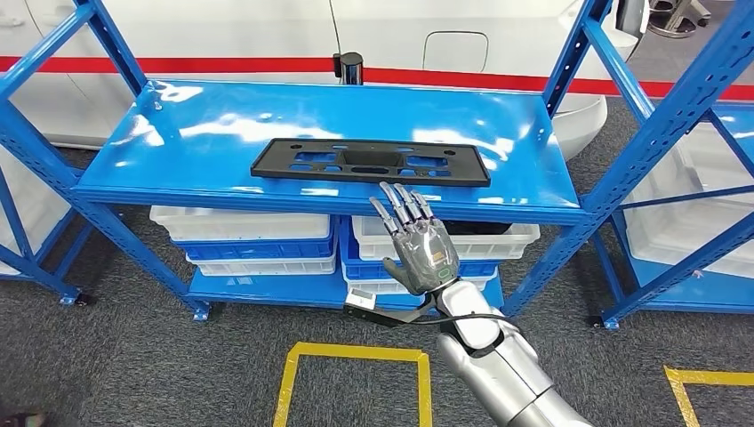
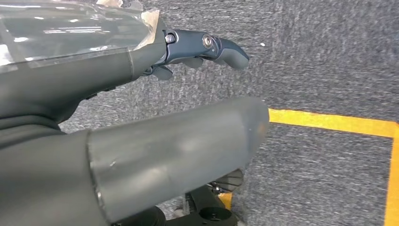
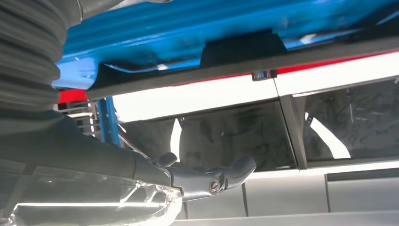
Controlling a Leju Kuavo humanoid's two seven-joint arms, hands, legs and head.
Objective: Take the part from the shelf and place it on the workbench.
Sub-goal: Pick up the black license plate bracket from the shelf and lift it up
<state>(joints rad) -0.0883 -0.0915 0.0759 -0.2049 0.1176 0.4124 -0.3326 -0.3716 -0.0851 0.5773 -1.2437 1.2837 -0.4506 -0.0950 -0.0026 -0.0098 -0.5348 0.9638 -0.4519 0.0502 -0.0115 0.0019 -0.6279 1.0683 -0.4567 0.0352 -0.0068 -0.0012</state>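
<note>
One black part (image 1: 370,162), flat & long w/ cut-outs, lies on the top deck of the blue shelf (image 1: 178,133), near the front edge, roughly centred. Right hand (image 1: 418,242) is raised in front of that edge, just below & beside the part's right half, not touching it; fingers (image 1: 402,206) straight, slightly spread, holding nothing. Right wrist view: the part (image 3: 242,47) seen edge-on against the blue deck, hand's fingers (image 3: 221,176) extended, apart from it. Left hand (image 2: 141,117) hangs over grey carpet (image 2: 329,56) w/ a yellow floor line (image 2: 329,123); one dark finger (image 2: 211,49) sticks out, nothing in the hand, but can't tell if the rest are curled or spread. Lower deck: 2 stacks of white & blue bins; left stack (image 1: 249,240) approx 3 bins, contents not visible; right stack (image 1: 485,245) has smth dark in its top bin, can't tell what. A 2nd blue rack (image 1: 702,133) at right holds white bins (image 1: 685,222). 2 yellow floor outlines (image 1: 356,356) in head view. A white vehicle body stands behind the shelf & a red barrier belt.
</note>
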